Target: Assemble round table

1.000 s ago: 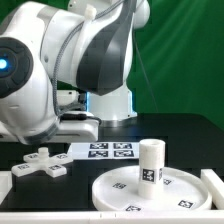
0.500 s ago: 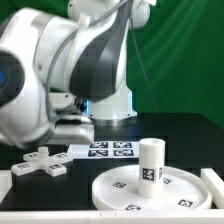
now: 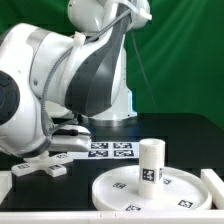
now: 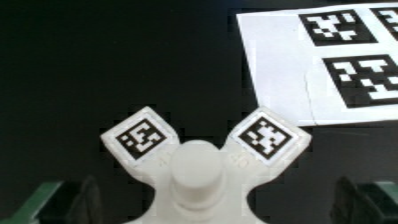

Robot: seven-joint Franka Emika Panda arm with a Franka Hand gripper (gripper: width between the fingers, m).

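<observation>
black tabletop (image 3: 190, 135), green backdrop (image 3: 185, 60): cylinder leg (image 3: 151, 162) upright on the round disc (image 3: 192, 192) at lower right; gripper (image 4: 210, 205) spread wide around the cross-shaped foot piece (image 4: 199, 165) at lower left.

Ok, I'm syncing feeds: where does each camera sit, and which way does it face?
Exterior view: off the arm, low beside the black table, facing the white Panda arm, large rimmed white disc and short white cylinder leg.
Wrist view: on the wrist, looking down past the open gripper at the white cross-shaped foot piece.
Both show that foot piece and the flat white marker board.
</observation>
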